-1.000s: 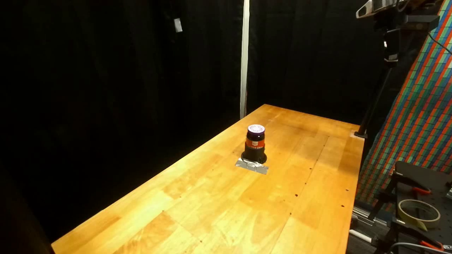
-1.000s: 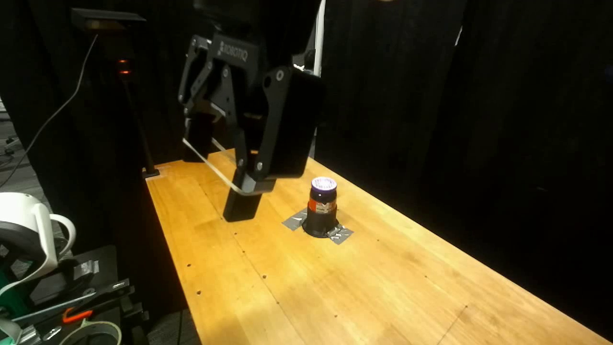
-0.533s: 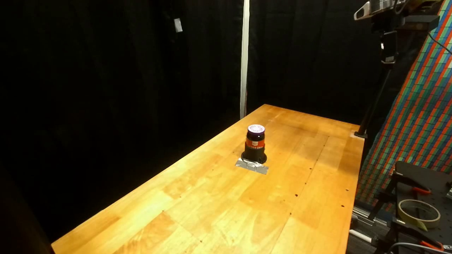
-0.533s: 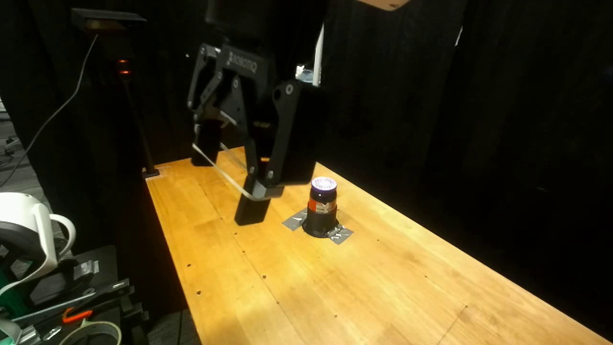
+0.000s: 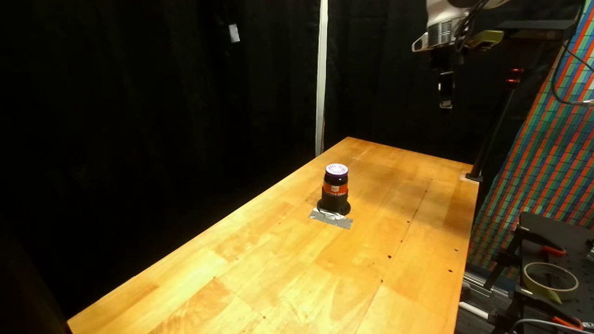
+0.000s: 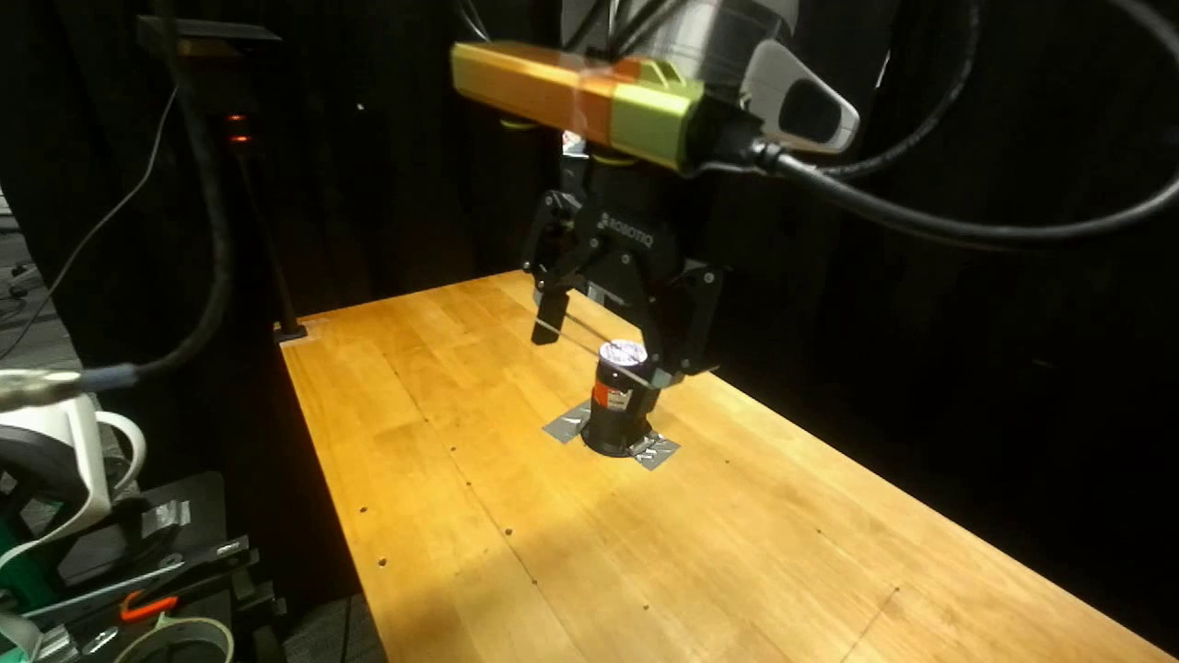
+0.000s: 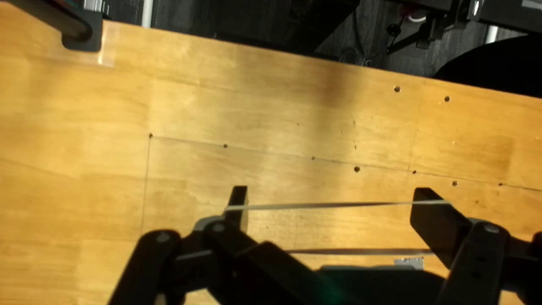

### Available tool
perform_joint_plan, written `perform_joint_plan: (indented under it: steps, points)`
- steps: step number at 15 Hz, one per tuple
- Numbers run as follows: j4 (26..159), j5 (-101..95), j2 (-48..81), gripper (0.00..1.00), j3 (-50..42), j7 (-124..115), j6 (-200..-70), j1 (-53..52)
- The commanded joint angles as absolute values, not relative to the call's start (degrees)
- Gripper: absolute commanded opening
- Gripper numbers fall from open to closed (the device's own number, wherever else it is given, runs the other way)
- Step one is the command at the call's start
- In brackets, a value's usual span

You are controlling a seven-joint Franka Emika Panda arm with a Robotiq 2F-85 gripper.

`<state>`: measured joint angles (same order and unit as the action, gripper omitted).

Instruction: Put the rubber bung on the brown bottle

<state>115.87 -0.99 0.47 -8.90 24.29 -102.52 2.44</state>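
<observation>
- Bottle (image 5: 335, 185): upright on the bench (image 5: 278, 269), lower than my claw (image 7: 331, 195) and off to one side.
- Claw's spread, band (image 7: 313, 206) stretched across; I'm guessing that's the bung.
- So I'd slide over toward the tape (image 7: 408, 263) first, then straight down over the bottle.

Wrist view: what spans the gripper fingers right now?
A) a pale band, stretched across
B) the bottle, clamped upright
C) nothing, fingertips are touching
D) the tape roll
A: the gripper stands open, and both strands of a pale band run straight across the gap from one finger to the other.
</observation>
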Motion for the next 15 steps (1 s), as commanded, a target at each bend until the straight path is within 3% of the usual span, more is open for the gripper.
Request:
perform_joint_plan:
  steps: [1,15]
  points:
    - [104.2,3.4,12.1,1.0,-5.6,24.8,-103.6,2.8]
    - [66.6,6.6,46.4,1.0,2.6,10.6,-102.6,2.0]
